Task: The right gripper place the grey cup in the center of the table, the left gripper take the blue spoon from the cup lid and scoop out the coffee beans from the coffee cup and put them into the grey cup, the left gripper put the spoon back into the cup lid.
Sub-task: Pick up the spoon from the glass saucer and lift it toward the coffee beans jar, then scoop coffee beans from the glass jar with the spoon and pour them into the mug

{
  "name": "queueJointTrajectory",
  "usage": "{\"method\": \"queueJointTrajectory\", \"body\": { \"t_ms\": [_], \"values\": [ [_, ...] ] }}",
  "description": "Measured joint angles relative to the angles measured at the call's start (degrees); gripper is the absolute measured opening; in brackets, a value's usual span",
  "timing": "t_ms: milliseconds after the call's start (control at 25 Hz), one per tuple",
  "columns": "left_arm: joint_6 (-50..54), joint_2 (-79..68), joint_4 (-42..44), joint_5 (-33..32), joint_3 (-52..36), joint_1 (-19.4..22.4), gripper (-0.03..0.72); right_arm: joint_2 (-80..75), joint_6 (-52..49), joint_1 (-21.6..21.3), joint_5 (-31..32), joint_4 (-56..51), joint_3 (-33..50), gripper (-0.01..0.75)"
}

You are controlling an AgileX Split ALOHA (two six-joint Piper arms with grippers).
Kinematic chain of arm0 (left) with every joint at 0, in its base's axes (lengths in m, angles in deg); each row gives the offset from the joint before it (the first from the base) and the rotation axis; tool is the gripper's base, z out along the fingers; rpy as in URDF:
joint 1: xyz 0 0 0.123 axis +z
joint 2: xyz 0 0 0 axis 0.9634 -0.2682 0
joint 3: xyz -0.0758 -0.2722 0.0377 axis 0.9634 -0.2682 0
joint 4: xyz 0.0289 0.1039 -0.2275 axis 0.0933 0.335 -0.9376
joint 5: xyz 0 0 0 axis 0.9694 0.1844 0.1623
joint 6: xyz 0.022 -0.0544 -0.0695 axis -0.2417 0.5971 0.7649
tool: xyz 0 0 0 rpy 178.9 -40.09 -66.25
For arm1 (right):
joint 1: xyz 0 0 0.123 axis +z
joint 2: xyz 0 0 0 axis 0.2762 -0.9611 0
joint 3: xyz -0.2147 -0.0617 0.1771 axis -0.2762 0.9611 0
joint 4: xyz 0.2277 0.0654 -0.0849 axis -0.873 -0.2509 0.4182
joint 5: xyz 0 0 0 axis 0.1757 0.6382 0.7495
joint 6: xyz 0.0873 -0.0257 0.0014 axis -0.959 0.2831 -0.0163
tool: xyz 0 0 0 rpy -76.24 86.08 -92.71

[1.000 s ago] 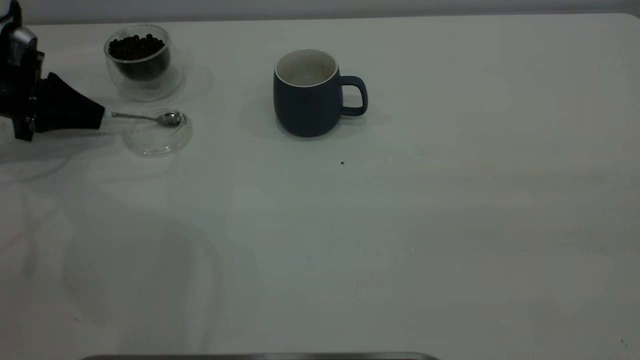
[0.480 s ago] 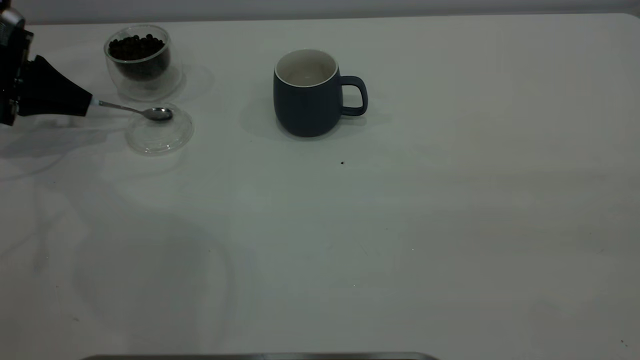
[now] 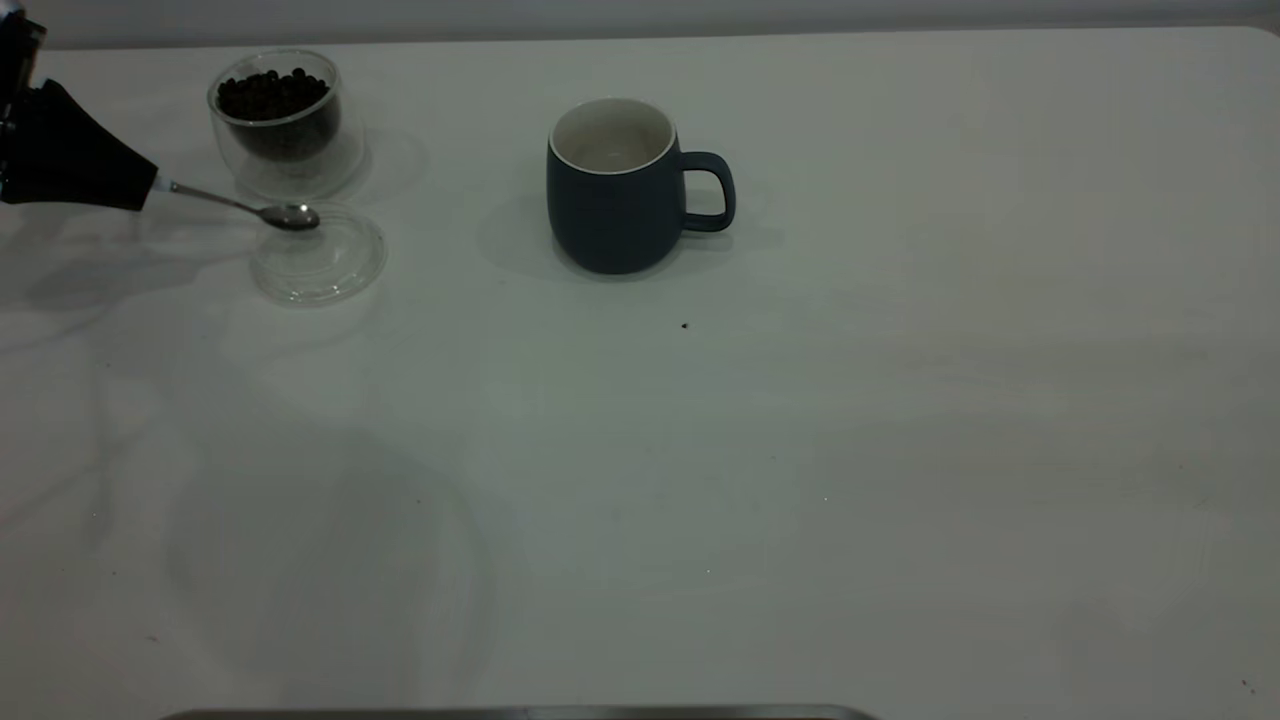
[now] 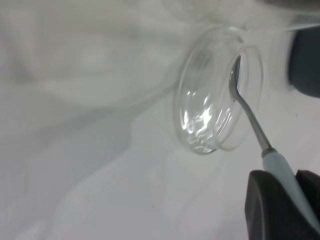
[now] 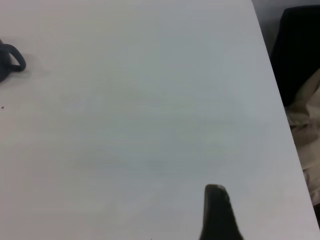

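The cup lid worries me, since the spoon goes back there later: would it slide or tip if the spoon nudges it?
The cup lid looks thin, clear and shallow, so probably light and apt to slide on the smooth table. Lying flat, it seems unlikely to tip.

I can read no lettering, number, brand or sign anywhere around me. The grey cup (image 3: 615, 190) is plain, the coffee cup (image 3: 284, 120) and the cup lid (image 3: 320, 265) beside my claw are bare glass, and the table (image 3: 800, 450) carries only small dark specks.
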Motion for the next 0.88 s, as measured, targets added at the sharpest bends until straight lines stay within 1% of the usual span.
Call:
{"method": "queueJointTrajectory", "body": {
  "t_ms": [200,320,480,720,880],
  "values": [
    [1.61,1.19,0.68,-0.05,0.00,-0.51,0.121,0.00,0.00,0.00,0.00,0.00,0.00,0.458],
    [2.39,2.66,0.75,-0.05,0.00,-1.50,0.121,0.00,0.00,0.00,0.00,0.00,0.00,0.458],
    [3.76,4.76,1.73,-0.10,0.00,-3.49,0.121,0.00,0.00,0.00,0.00,0.00,0.00,0.458],
    [5.49,9.88,2.10,-0.10,0.00,-7.61,0.121,0.00,0.00,0.00,0.00,0.00,0.00,0.458],
    [7.46,16.87,2.55,-0.10,0.00,-8.65,0.121,0.00,0.06,0.00,0.00,0.00,0.00,0.458]
  ]
}}
